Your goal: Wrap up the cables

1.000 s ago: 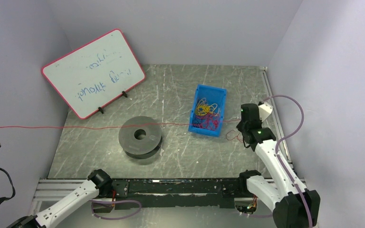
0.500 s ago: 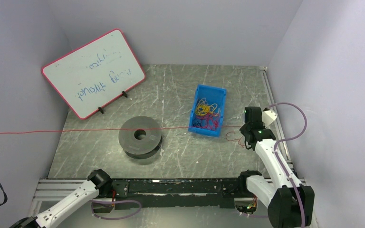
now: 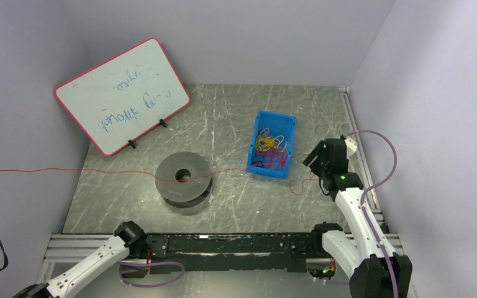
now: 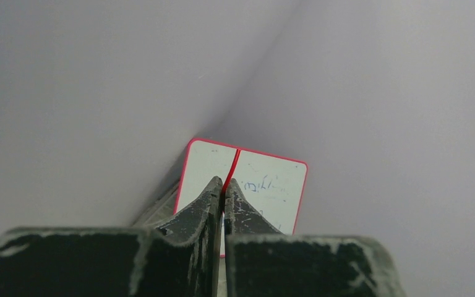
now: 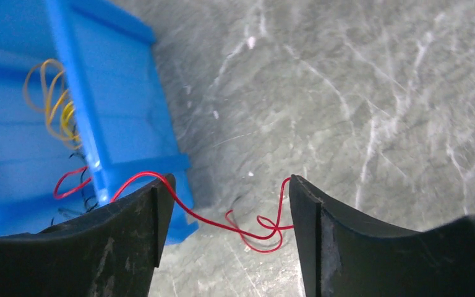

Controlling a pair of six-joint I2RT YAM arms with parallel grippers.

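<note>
The cable is a thread-thin red wire (image 3: pixel 56 169) stretched from the left edge across the table, over the dark grey spool (image 3: pixel 183 180), past the blue bin and down to kinked loops beside my right gripper (image 3: pixel 309 162). In the left wrist view my left gripper (image 4: pixel 224 184) is shut on the red wire (image 4: pixel 232 164), which runs on in front of the whiteboard. In the right wrist view my right gripper (image 5: pixel 230 179) stands open. The wire's looped end (image 5: pixel 266 232) hangs slack between its fingers, just above the table.
A blue bin (image 3: pixel 284 120) holding a tangle of yellow, black and red wires sits just left of the right gripper; its corner (image 5: pixel 117 93) fills the right wrist view's left. A red-framed whiteboard (image 3: pixel 121 96) leans at the back left. Walls close in on three sides.
My right gripper has opened and let go of the wire. The wire has slackened and sags by the spool, and its looped end has dropped leftward. The left gripper stays shut on the wire.
</note>
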